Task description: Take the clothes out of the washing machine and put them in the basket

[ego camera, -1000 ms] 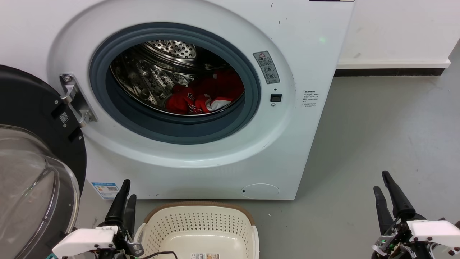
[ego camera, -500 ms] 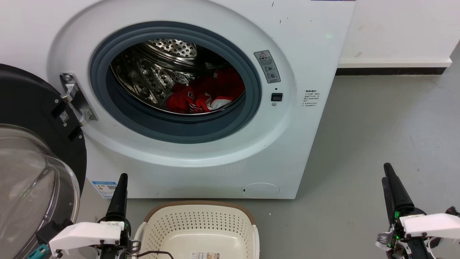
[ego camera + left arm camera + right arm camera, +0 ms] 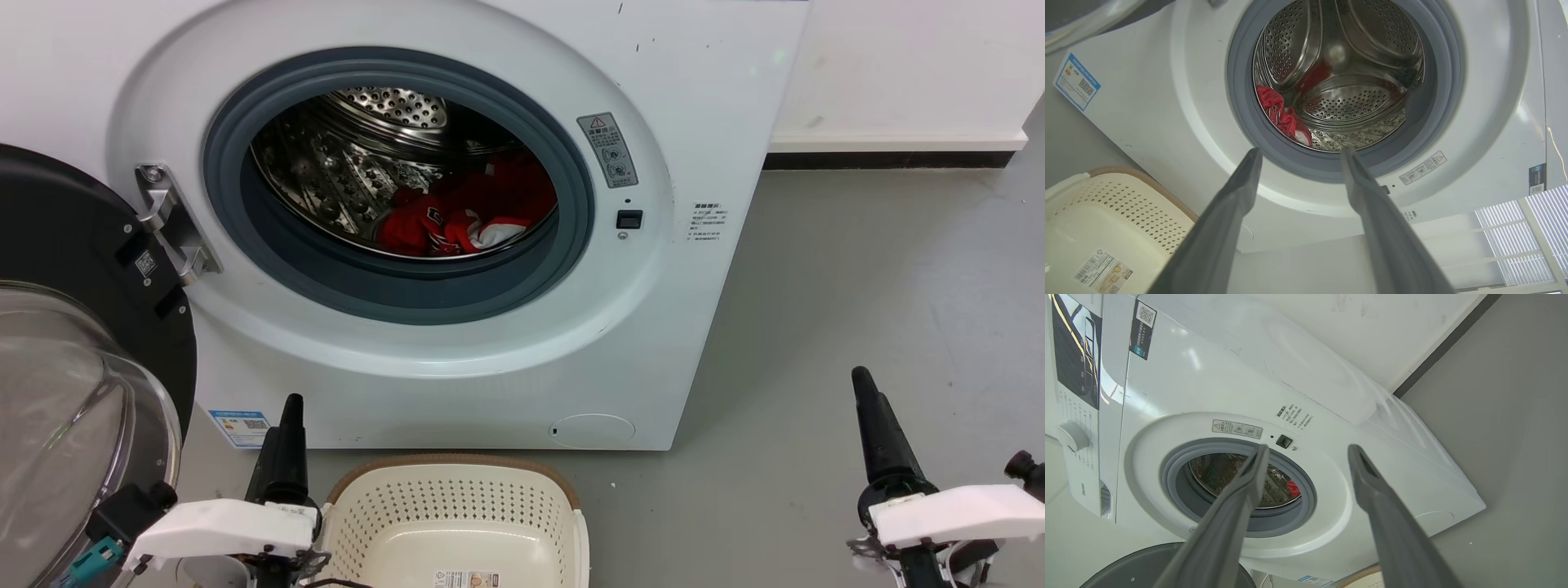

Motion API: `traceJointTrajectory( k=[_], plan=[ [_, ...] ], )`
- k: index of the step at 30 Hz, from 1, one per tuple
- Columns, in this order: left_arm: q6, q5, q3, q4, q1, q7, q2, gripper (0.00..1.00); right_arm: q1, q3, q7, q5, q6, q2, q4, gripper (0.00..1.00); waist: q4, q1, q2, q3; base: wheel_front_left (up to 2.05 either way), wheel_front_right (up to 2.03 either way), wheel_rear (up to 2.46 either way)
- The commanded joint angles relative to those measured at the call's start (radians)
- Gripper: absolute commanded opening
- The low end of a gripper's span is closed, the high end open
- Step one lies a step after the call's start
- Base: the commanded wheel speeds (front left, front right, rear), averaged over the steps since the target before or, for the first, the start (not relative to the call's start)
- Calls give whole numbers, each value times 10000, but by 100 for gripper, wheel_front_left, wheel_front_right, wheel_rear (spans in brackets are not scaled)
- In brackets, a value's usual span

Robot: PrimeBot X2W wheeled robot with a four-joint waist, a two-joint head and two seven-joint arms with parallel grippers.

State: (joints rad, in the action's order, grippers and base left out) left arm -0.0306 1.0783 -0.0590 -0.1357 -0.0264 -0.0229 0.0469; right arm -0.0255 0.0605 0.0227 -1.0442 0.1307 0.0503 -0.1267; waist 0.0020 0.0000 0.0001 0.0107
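Judging by how things lie, the task is reckoned to be at its very start: the red jerseys [image 3: 465, 216] are seen bunched at the bottom of the perforated steel drum [image 3: 343, 163], toward its right side and just behind the grey door ring [image 3: 408, 298] of the washing machine [image 3: 702, 106], and none has been brought out. The porthole door [image 3: 73, 245] is swung fully open on the left, so that step is counted as done. The cream laundry basket [image 3: 453, 506] is set on the grey floor [image 3: 857, 286] at the foot of the machine, below the opening, and nothing but a paper label [image 3: 465, 581] is seen inside it. The left gripper [image 3: 1301, 152] is held with its fingers spread wide and nothing between them, just beside the basket's left edge; the right gripper [image 3: 1309, 447] is likewise spread and empty, well off to the right over the floor. Reaching in, gripping and carrying across are left to be done for each garment. How many garments make up the heap cannot be told, and their lettering is too small to be read. The heap's lowest part is hidden behind the door ring, and the basket's near end is cut off by the head view's bottom edge.
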Motion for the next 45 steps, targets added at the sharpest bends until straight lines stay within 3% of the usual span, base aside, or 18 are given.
traceJointTrajectory(
  k=[1,11,14,15,45],
  plan=[
    [81,-495,96,251,-66,-131,23,100,-25,-70,132,556,2,12,288,100,0,0,-1,-1,0,0,0],
    [350,-2263,340,485,122,-487,26,100,217,-356,488,2576,1,11,698,100,20,0,-1,-23,0,0,0],
    [436,-3084,423,591,235,-653,27,100,358,-449,654,3387,1,10,794,100,25,0,-1,-32,0,0,0],
    [495,-3839,519,679,314,-814,29,100,449,-483,807,4131,1,9,825,100,31,0,-1,-28,0,0,0],
    [666,-7309,944,953,758,-1636,119,100,907,-675,1643,7846,0,3,1507,100,62,0,-1,-7,0,0,0]
  ],
)
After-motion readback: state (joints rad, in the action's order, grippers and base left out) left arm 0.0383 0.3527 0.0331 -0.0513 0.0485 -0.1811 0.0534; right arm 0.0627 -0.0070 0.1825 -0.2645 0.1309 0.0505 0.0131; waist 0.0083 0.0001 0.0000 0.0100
